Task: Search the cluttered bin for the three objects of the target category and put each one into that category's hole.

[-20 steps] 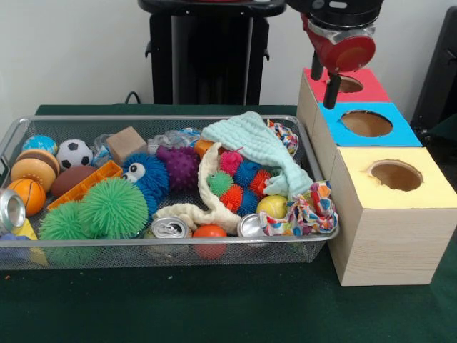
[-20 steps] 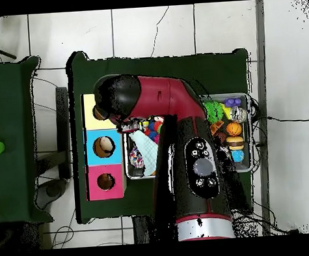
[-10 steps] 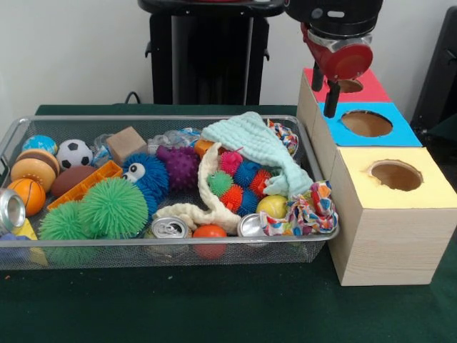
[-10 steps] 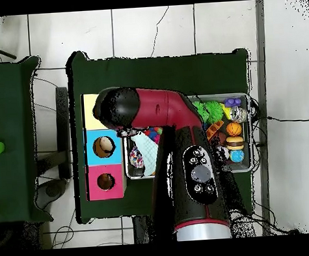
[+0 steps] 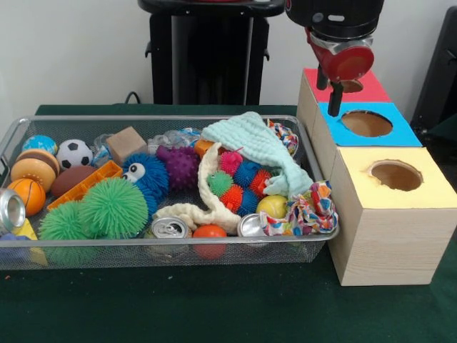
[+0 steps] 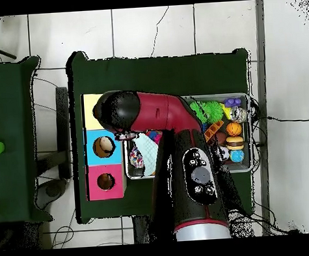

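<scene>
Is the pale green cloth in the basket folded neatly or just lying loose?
Lying loose: the pale green cloth is rumpled and draped unevenly over the spiky balls in the wire basket.

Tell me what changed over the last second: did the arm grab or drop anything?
The gripper drifted slightly toward the blue-topped box and sank a little, above the boxes. It carries nothing visible. The bin and its clutter are unchanged.
</scene>
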Robot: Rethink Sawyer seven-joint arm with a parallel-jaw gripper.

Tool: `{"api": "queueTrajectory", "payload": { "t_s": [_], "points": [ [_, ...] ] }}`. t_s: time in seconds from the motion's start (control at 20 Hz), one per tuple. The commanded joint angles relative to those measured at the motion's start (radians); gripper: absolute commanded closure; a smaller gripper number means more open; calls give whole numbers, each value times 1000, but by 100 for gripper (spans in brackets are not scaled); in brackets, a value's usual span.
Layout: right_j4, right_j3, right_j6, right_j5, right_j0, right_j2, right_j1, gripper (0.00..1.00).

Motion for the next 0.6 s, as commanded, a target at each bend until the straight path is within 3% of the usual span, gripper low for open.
{"api": "queueTrajectory", "payload": {
  "t_s": [0.05,0.6],
  "points": [
    [41,133,299,-108,-24,53,16,0],
    [12,137,171,-97,-111,66,2,0]
  ]
}}
